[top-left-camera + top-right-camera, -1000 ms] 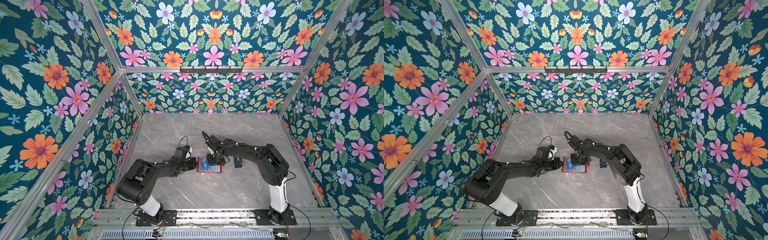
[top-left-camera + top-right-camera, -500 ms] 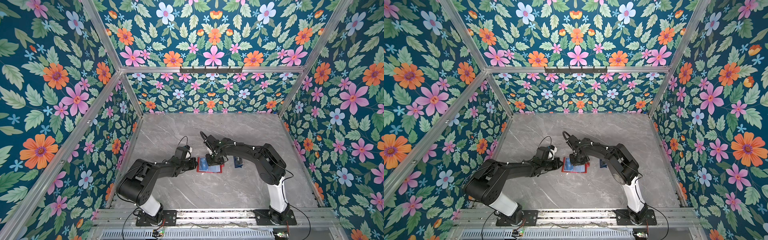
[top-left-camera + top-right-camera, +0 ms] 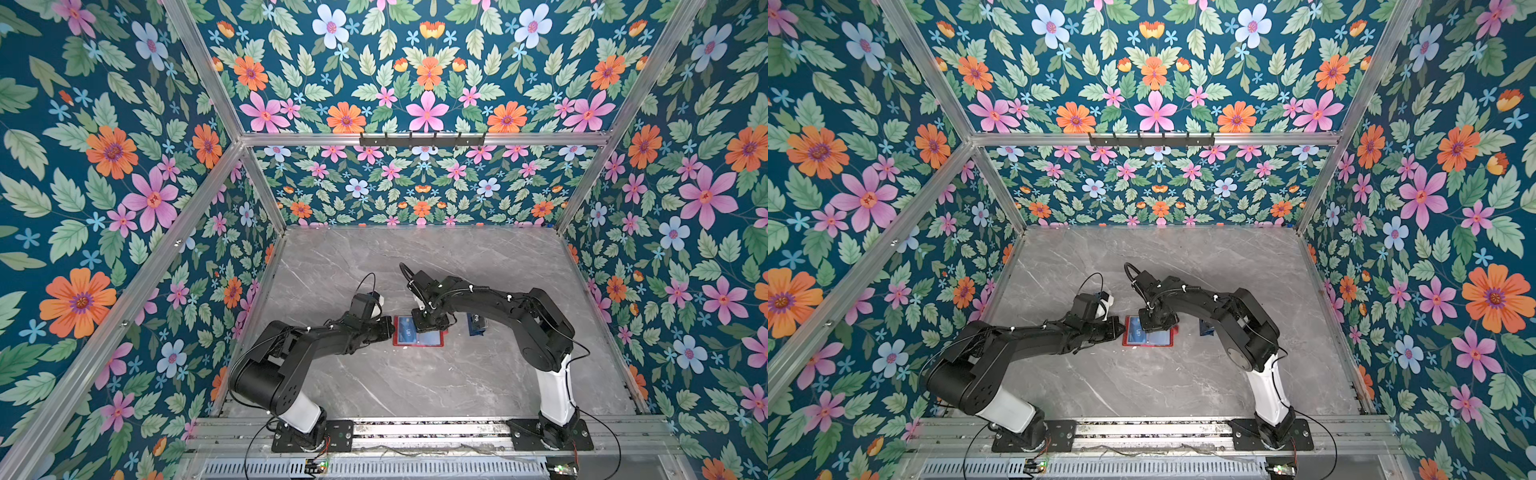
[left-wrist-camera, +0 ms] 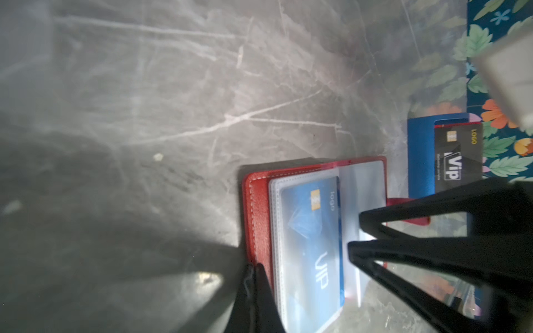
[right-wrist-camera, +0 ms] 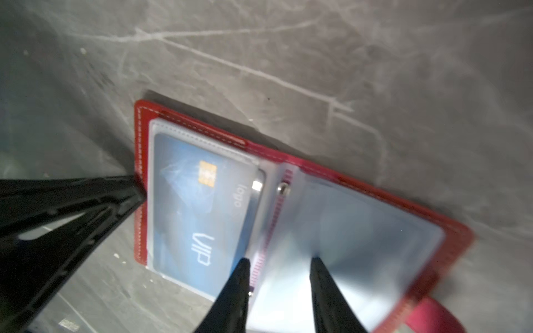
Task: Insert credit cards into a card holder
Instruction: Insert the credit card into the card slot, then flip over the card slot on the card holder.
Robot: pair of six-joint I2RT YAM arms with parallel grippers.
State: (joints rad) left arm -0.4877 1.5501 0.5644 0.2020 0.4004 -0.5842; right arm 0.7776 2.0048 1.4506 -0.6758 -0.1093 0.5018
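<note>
The card holder point(image 3: 432, 338) lies open and flat just below centre in both top views, with bare table point(image 3: 415, 386) wide above and below it and the walls point(image 3: 124, 208) well off. A blue tray point(image 3: 473, 325) sits near its right edge, apart. The left arm reaches in low from lower left. The left gripper point(image 3: 390, 328), jaws pressed together, touches the holder's left edge. The right arm arches in from the right, and the right gripper point(image 5: 278, 262) points down, jaws spread, tips over the clear sleeve point(image 5: 360, 230) by the spine. There is one holder with one blue card point(image 5: 199, 207) sleeved in it, and one tray holding a dark card point(image 4: 458, 155) with a red card point(image 4: 452, 124) behind.
</note>
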